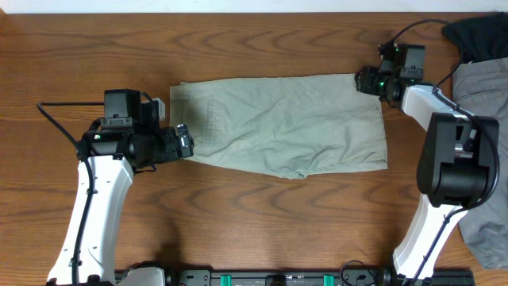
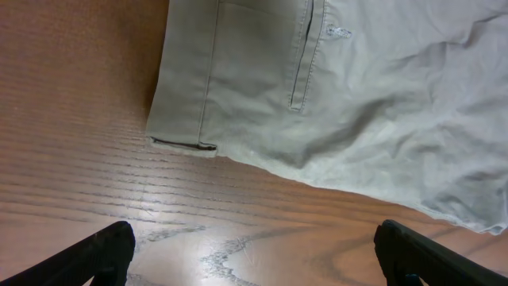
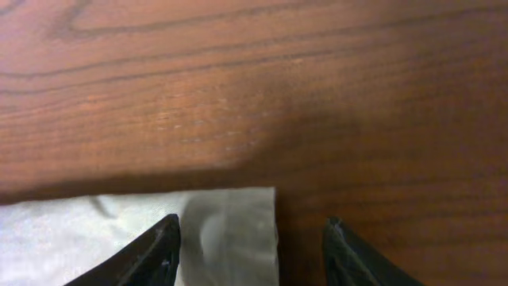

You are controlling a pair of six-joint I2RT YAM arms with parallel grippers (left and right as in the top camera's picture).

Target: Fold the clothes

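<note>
Light khaki-green cotton shorts (image 1: 286, 127) lie flat on the brown wooden counter (image 1: 262, 214), seemingly folded once leg-on-leg, crosswise fold pending; left claw (image 1: 186, 141) wide, empty, beside waistband (image 1: 179, 111); right claw (image 1: 367, 79) half-spread over hem corner (image 3: 238, 214), gripping nothing.

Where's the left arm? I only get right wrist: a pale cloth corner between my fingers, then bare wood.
Observer: The left fingers sit at the opposite end, by the near waistband corner of the khaki-green shorts. They're wide open with nothing in them.
Operator: Which corner am I on, then?
Observer: The far hem corner. The shorts lie lengthwise, waistband to the left and leg hems to the right.
Operator: Anything else on the table?
Observer: A grey garment and a black garment lie at the right edge of the table, apart from the shorts.
</note>
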